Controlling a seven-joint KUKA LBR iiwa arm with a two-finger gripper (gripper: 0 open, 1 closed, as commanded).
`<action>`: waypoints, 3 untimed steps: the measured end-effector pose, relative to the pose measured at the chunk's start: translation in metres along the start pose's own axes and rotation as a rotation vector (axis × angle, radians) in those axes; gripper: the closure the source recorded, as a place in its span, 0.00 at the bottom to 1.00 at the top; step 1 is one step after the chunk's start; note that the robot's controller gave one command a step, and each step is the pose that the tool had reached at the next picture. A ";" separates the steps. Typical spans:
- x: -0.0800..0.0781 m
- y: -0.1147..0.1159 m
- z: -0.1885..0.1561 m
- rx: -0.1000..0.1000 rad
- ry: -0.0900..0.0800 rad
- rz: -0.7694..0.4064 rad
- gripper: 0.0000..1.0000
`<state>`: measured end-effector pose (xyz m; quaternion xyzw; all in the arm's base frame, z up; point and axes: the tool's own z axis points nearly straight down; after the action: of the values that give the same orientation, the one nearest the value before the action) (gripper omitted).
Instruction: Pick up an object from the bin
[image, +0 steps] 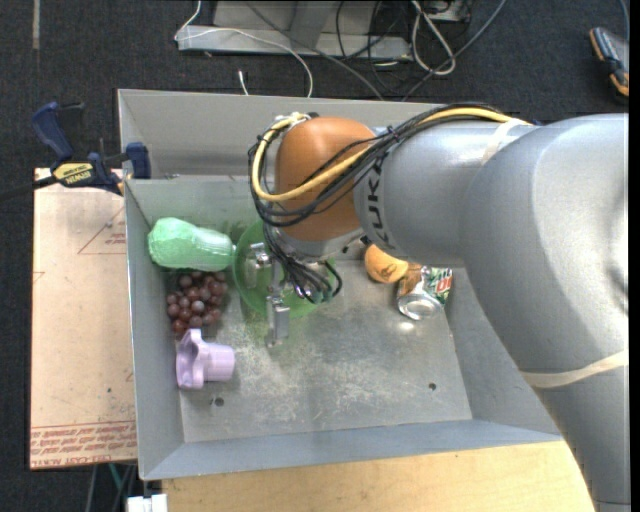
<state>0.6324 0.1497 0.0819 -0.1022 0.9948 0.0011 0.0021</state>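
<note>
My gripper (274, 326) hangs low over the bin floor, left of centre, below the orange wrist cover. Its upper part stands in front of a green see-through round cup (250, 268), which it partly hides. A bunch of dark red grapes (196, 298) lies just left of the gripper. A lilac plastic piece (203, 362) rests on the floor to its lower left. Above the grapes a pale green bottle-shaped thing (188, 245) lies on its side against the left wall. I see nothing held in the gripper.
An orange rounded thing (385, 266) and a crushed green-and-white soda can (425, 290) lie to the right, under the arm. The big grey arm covers the bin's right side. Bare floor stretches along the front.
</note>
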 end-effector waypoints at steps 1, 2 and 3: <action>-0.034 0.063 0.009 0.014 0.010 -0.272 0.00; 0.002 -0.028 0.011 0.002 0.004 0.062 0.00; -0.028 0.086 0.005 0.038 0.009 -0.333 0.00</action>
<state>0.6424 0.2398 0.0775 -0.2658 0.9638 -0.0185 -0.0004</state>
